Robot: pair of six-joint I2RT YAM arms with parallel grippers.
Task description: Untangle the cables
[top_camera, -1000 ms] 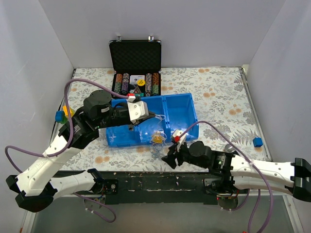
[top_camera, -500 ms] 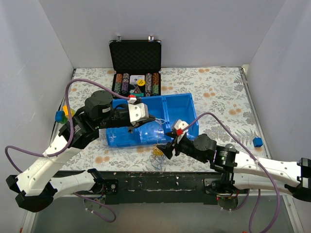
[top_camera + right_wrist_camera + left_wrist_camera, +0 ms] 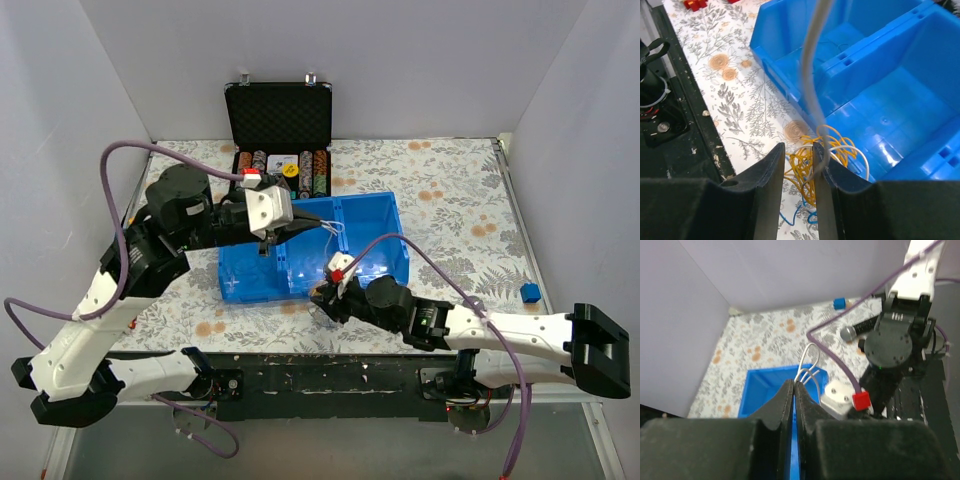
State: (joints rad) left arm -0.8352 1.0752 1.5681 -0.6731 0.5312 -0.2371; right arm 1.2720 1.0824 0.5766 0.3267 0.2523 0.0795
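Lifted higher than a second ago, left gripper (image 3: 793,386) is pinching pale loops over blue tray (image 3: 380,222); right gripper (image 3: 799,150), fingers slightly apart, is straddling cables (image 3: 840,147) near tray's near wall.

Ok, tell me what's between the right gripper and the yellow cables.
Only a pale cord, stretched upward, crosses just ahead of the right gripper. The yellow cables lie right beyond its fingertips, by the blue tray.

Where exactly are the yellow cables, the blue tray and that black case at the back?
yellow cables (image 3: 802,162): right wrist view, middle of the tangle.
blue tray (image 3: 372,215): top view, right compartment's floor.
black case (image 3: 280,115): top view, open lid.
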